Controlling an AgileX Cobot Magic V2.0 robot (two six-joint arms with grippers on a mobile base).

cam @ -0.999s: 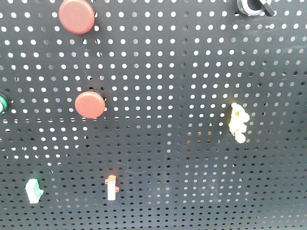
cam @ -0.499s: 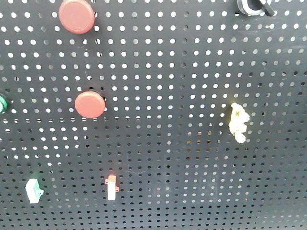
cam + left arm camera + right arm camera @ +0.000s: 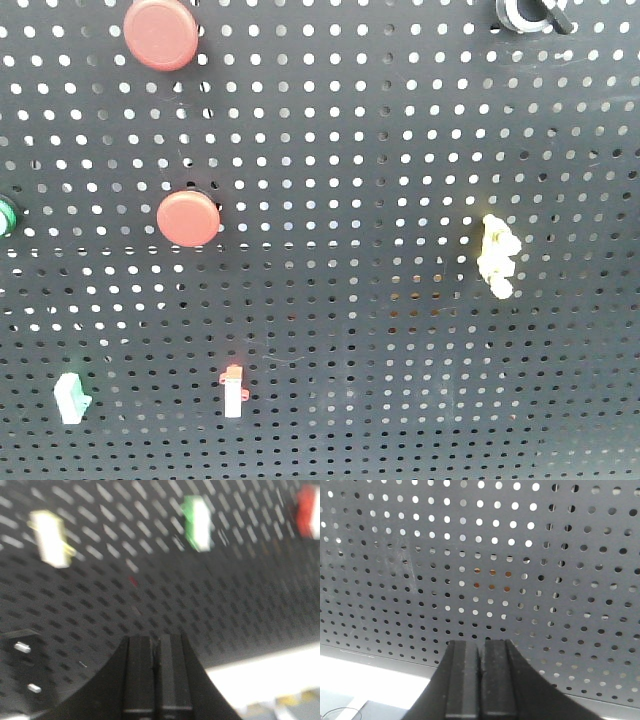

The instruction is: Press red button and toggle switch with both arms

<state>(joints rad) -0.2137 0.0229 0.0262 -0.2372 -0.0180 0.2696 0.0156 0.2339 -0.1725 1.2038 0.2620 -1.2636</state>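
Observation:
In the front view a red round button [image 3: 188, 218] sits on the black pegboard [image 3: 340, 150] left of centre, and a second, larger red button [image 3: 160, 33] is at the top left. A small red-and-white toggle switch [image 3: 232, 390] is at the bottom centre-left; it shows blurred at the left wrist view's top right [image 3: 307, 517]. My left gripper [image 3: 156, 641] is shut and empty, low in front of the board, below a green-and-white switch [image 3: 198, 522]. My right gripper [image 3: 480, 644] is shut and empty, facing a bare stretch of pegboard. Neither gripper shows in the front view.
A green-and-white switch [image 3: 70, 397] sits at the bottom left and a green button [image 3: 5, 216] at the left edge. A yellow part [image 3: 497, 255] is right of centre, a black-and-white knob [image 3: 530, 14] at the top right. A pale yellow switch [image 3: 51, 537] shows in the left wrist view.

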